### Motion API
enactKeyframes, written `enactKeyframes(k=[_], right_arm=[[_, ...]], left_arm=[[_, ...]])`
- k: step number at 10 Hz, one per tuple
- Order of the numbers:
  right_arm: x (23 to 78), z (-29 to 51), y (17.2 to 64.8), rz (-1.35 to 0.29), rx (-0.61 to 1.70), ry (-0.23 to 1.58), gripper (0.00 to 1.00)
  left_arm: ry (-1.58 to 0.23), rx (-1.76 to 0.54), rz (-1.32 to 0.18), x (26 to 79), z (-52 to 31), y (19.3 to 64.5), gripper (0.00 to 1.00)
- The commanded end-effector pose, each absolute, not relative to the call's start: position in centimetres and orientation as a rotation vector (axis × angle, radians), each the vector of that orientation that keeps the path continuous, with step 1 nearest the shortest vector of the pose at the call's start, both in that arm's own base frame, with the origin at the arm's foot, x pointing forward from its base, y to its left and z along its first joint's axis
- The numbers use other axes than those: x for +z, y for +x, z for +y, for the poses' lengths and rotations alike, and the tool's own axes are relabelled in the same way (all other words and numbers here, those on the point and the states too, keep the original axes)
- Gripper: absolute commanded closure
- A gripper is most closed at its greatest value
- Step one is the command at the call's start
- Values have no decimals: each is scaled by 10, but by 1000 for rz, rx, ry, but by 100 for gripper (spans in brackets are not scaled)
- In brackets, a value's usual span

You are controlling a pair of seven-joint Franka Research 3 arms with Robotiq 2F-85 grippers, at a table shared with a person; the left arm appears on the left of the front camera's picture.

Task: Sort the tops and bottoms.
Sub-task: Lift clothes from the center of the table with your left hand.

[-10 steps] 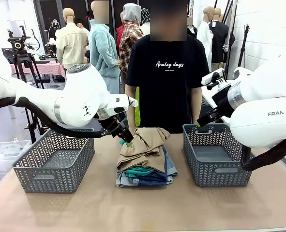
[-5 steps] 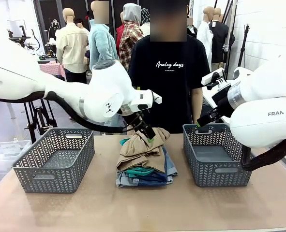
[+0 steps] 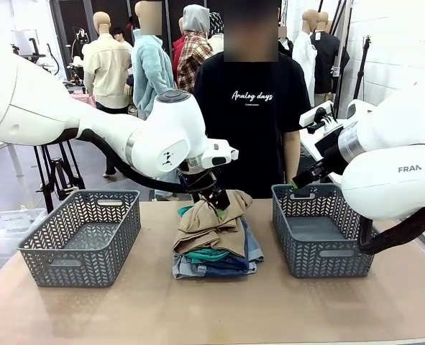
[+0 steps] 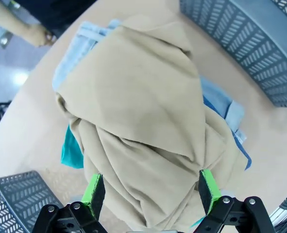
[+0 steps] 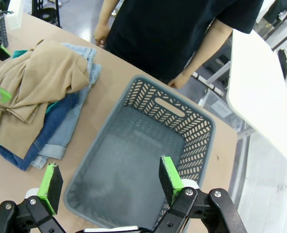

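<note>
As the left arm swings in from the near-left edge of the pile, where it hung a second ago, the left gripper [image 4: 150,183] now sits squarely over the top of the stack. In the last half second it has only dipped a touch and steadied. Its jaws stand wide apart, a green pad on either side of a fold of the tan shirt [image 4: 143,107]. The shirt lies right below and ahead of the fingers, spread between them but not yet pinched; whether the pads brush the cloth I cannot tell. Beyond the tan shirt, a strip of light denim shorts [image 4: 77,43] shows at the side farthest from the fingers, a corner of the teal shirt [image 4: 70,151] pokes out just off one pad, and the dark blue shorts [image 3: 223,264] sit low in the stack. Nothing in the pile has shifted yet, so no garment is sorted: the left basket [image 3: 79,248] and the right basket [image 5: 194,141] hold no clothing. Meanwhile the right gripper [image 5: 109,170] has not budged, jaws spread wide with nothing in them, hovering at a slant by the right basket's far rim. The person [image 3: 248,122] stands at the far side of the table [image 3: 212,313], arms down. My read is that the approach is done and the grab comes next. A close and a lift should peel the tan shirt off, though the denim beneath may drag along.
</note>
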State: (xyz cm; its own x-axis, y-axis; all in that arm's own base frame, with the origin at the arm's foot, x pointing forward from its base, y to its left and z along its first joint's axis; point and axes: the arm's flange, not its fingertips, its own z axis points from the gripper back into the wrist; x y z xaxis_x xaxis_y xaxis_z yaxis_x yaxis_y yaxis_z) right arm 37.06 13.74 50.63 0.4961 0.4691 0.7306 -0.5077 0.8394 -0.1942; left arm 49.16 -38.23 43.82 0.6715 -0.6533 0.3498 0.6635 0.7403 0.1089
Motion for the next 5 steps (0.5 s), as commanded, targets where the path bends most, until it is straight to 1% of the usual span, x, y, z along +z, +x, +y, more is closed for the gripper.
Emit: enactKeyframes(k=[1, 5], right_arm=[[506, 138, 371, -874, 591, 44, 0], [506, 138, 371, -874, 591, 44, 0]], left_arm=[[-12, -677, -374, 437, -394, 496, 0], [-22, -613, -348, 425, -381, 508, 0]])
